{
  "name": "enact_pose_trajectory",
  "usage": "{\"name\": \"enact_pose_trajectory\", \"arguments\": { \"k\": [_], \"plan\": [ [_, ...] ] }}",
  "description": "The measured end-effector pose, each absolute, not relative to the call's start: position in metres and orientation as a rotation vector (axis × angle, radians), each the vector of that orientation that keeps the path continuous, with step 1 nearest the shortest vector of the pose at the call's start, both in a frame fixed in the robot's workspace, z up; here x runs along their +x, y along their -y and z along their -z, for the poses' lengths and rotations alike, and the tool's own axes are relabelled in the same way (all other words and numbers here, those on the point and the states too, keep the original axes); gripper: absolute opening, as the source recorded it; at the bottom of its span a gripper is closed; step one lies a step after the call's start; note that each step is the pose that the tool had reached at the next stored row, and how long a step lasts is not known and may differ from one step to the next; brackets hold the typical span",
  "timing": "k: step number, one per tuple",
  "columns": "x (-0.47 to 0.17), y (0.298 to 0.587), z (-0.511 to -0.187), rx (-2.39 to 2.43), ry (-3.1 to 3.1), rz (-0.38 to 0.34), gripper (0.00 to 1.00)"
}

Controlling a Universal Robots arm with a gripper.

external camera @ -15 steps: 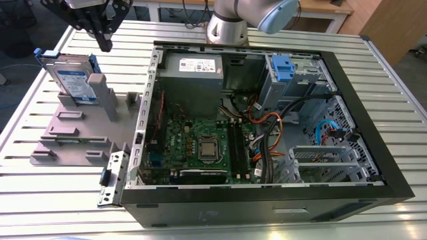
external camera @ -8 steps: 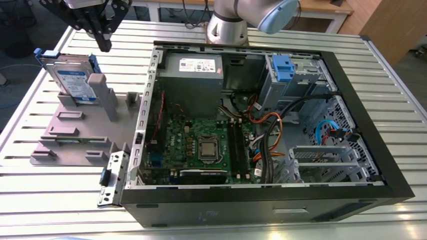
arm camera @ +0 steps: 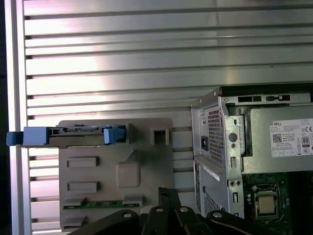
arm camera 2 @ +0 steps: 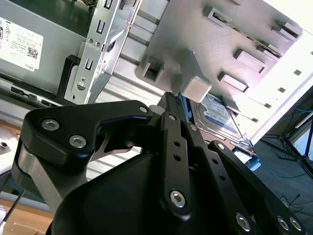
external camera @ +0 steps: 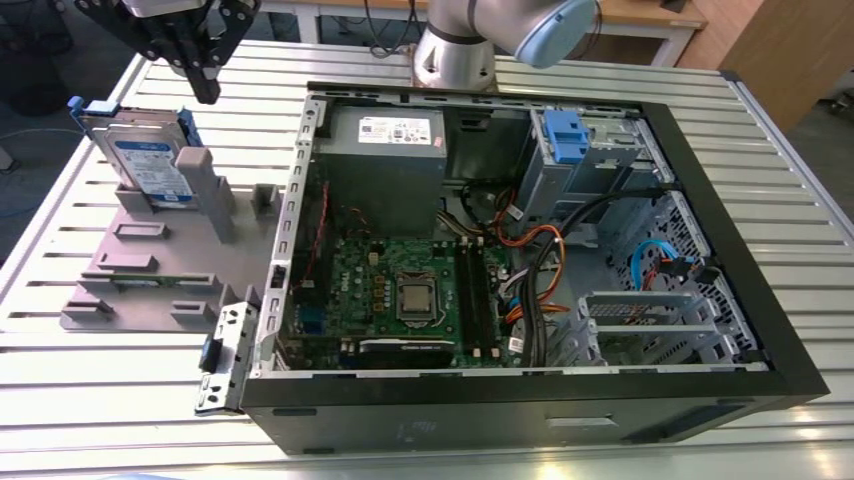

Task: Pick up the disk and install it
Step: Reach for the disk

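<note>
The disk [external camera: 144, 160] stands upright on its edge in a slot of the grey slotted holder [external camera: 160, 270], at the exterior view's left. Its white-and-blue label faces forward and blue rails frame it. My gripper [external camera: 206, 92] hangs above and a little to the right of the disk, apart from it, its black fingers closed to a point with nothing between them. In the first wrist view the disk [arm camera: 73, 136] appears edge-on beyond the gripper [arm camera: 166, 192]. The second wrist view shows the disk's label [arm camera 2: 217, 115] past the gripper [arm camera 2: 171, 98].
An open computer case [external camera: 727, 250] lies on the slatted metal table [external camera: 80, 380], to the exterior view's right of the holder. Inside are a power supply [external camera: 387, 140], a motherboard [external camera: 400, 290], cables, and a grey drive bay [external camera: 614, 150] carrying a blue bracket [external camera: 566, 135]. The arm's base [external camera: 461, 50] stands behind the case.
</note>
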State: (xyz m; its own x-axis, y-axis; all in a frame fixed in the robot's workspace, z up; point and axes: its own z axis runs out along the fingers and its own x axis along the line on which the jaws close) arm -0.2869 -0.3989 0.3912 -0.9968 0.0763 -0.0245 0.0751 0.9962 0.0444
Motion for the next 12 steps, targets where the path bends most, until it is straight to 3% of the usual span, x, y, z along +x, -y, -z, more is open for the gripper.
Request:
{"name": "enact_pose_trajectory", "arguments": {
  "k": [12],
  "plan": [
    [-0.2903, 0.3989, -0.3910, 0.118, -3.112, -0.068, 0.11]
  ]
}}
